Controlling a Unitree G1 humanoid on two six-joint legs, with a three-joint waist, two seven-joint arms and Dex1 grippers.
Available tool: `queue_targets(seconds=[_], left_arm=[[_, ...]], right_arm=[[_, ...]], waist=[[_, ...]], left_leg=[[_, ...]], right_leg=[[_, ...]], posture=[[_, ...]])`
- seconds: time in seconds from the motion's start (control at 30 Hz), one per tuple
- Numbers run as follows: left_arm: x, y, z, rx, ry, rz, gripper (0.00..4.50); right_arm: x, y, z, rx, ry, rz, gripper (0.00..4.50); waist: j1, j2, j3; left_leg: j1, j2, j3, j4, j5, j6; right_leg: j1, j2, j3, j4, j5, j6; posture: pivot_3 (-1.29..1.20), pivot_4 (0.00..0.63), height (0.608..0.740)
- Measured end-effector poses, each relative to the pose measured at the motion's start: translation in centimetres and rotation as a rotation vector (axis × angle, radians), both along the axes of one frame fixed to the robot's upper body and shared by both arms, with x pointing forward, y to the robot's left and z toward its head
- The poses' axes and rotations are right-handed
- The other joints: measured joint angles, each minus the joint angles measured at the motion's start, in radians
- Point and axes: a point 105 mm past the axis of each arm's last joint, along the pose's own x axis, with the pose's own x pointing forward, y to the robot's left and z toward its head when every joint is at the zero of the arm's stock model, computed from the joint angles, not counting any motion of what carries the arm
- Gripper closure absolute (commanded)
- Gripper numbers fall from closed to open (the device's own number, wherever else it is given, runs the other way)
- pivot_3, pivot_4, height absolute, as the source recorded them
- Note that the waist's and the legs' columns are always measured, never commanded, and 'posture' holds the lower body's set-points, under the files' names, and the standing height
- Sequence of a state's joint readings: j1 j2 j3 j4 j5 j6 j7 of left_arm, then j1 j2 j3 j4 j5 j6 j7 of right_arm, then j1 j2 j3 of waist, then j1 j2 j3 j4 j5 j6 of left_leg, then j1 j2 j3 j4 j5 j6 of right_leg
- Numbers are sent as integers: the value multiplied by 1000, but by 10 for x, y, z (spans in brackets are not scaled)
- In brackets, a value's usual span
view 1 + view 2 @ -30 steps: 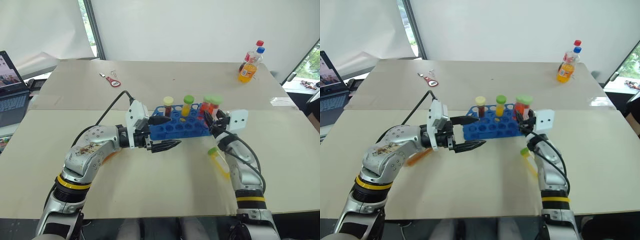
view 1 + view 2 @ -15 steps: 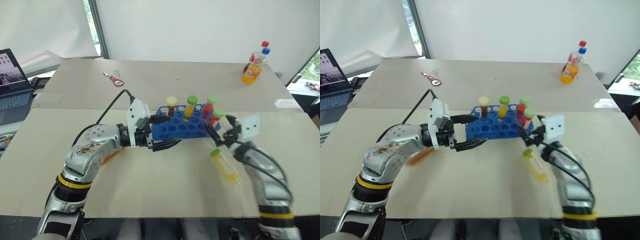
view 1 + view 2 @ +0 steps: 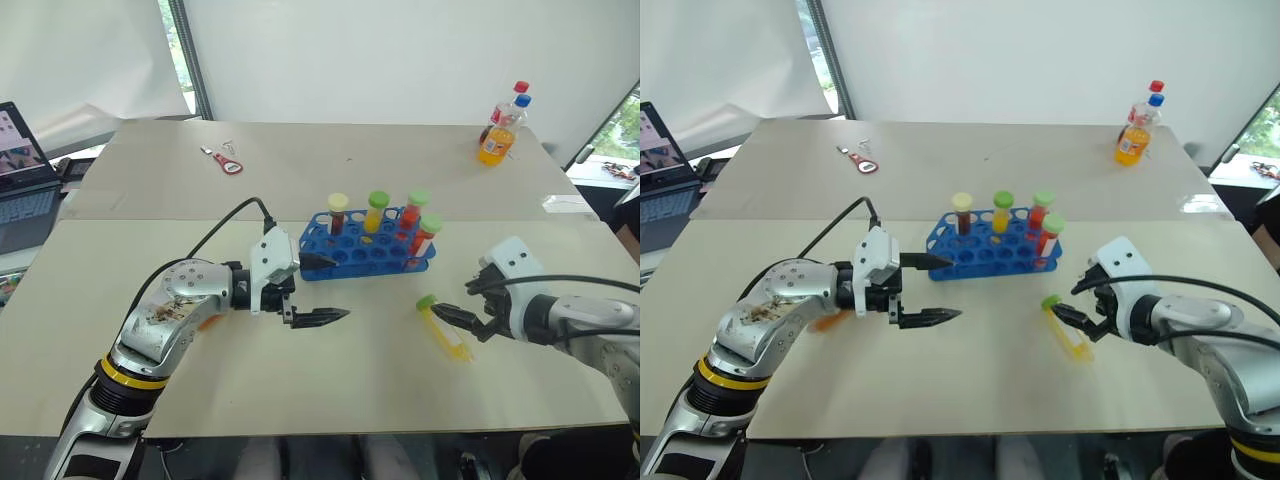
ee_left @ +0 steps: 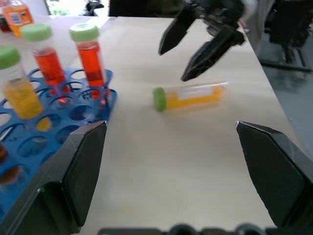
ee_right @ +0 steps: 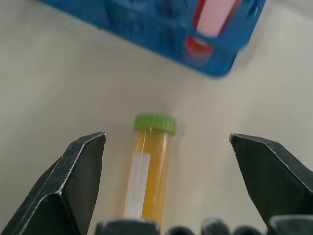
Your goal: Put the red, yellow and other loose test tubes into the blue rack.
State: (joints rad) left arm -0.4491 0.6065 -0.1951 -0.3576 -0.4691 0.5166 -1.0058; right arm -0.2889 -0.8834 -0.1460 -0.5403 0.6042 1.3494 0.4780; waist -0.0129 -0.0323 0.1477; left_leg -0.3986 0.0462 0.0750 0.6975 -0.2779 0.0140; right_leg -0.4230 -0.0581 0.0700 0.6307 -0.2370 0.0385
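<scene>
Beige tabletop, bright blue plastic rack (image 3: 366, 252) holding four capped tubes.
Lying loose beside it: green-capped yellow-liquid tube (image 3: 443, 329), likely light, slippery; gripping mid-barrel. Right gripper (image 3: 458, 319) spreading wide over it; left gripper (image 3: 318, 290) gaping, empty.

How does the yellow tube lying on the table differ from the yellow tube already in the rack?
The loose yellow tube lies flat on the table, cap toward the blue rack; the racked yellow tube stands upright in a hole. The loose one sits apart from the rack, in front of the open right hand; the racked one stands in the back row between a brown tube and a red one. Both have green caps and yellow liquid.
</scene>
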Motion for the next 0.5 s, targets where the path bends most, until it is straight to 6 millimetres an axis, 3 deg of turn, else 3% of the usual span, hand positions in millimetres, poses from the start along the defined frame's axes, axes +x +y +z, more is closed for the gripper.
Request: queue_targets(seconds=[0.33,0.5], left_arm=[[-12,-7,-7,4,-18,-39,0],[-16,-10,-14,4,-15,-42,0]], right_arm=[[8,7,-20,-74,272,43,19],[9,10,-27,-107,352,71,1551]], waist=[[2,0,0],[3,0,0]], left_leg=[[-3,-1,-4,0,0,0],[-3,-1,-6,0,0,1]], right_leg=[[-1,0,-1,-1,0,0],[-1,0,-1,-1,0,0]], posture=[[0,150,740],[0,150,740]])
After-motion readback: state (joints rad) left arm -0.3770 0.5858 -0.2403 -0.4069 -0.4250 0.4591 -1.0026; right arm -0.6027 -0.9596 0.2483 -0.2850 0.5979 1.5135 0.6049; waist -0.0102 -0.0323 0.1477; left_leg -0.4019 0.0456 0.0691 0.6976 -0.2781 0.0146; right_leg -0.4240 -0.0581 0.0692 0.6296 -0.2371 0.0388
